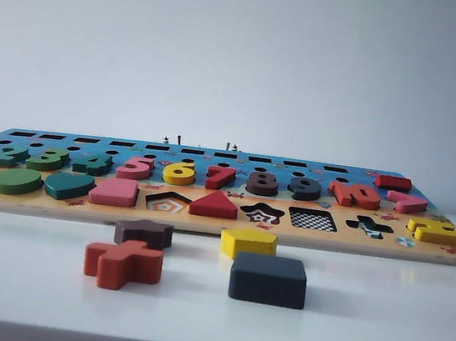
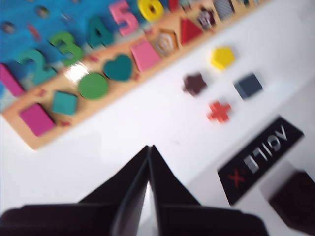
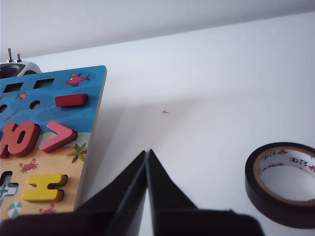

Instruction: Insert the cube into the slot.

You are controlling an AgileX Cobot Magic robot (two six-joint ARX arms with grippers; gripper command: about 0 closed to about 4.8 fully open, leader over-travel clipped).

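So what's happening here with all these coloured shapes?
A two-armed robot is doing a shape puzzle. The dark cube lies loose on the white table in front of the puzzle board, untouched; its checkered square slot is open. The left gripper hangs over the table with jaws shut and empty. The right gripper, also shut, sits near a tape roll.

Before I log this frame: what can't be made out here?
- Exterior view: neither claw shows; both are out of frame.
- Left wrist view: motion blur smears the cube and board.
- Right wrist view: cube out of frame; tape roll is cut off by the edge.
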